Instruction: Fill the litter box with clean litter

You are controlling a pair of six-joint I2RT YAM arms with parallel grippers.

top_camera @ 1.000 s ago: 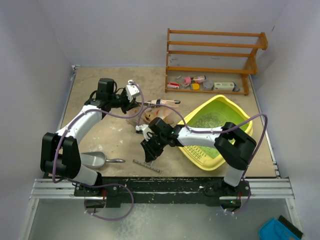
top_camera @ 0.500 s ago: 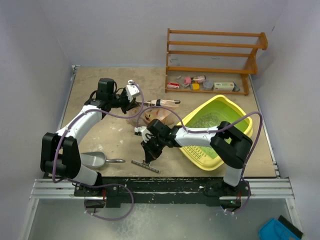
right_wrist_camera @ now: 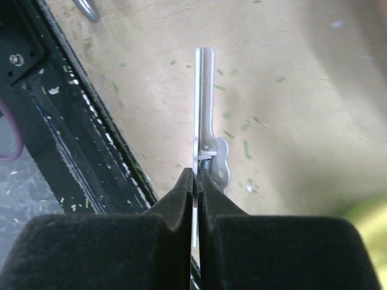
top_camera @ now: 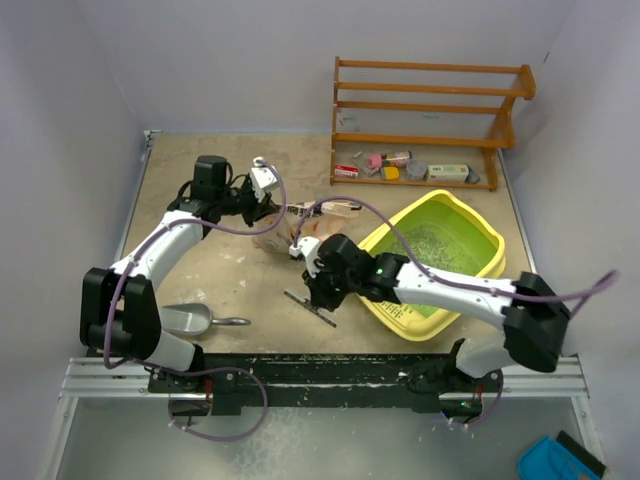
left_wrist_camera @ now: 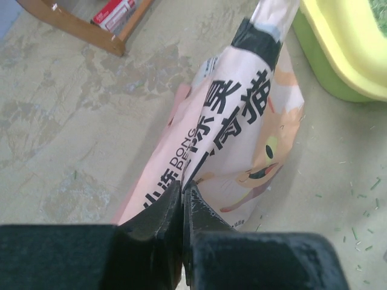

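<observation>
The yellow litter box [top_camera: 487, 262] sits at the right, with pale clean litter [top_camera: 432, 240] scattered on its green floor; its rim [left_wrist_camera: 338, 54] also shows in the left wrist view. A tan printed bag [top_camera: 300, 226] [left_wrist_camera: 242, 133] lies left of the box. My left gripper [top_camera: 278, 208] [left_wrist_camera: 182, 188] pinches the bag's folded edge with the jaws almost together. Just left of the box's near-left side, my right gripper [top_camera: 322, 297] [right_wrist_camera: 196, 176] is shut on a thin silver clip [top_camera: 311, 308] [right_wrist_camera: 204, 96], held above the table.
A silver scoop [top_camera: 195, 320] lies at the near left by the left arm's base. A wooden rack [top_camera: 430, 110] with small items stands at the back right. The black base rail [right_wrist_camera: 60, 121] runs along the near edge. Green granules dot the table.
My right gripper came down open onto the clip lying on the table, shut on it, and has lifted it up and to the right. The left gripper stays on the bag.
</observation>
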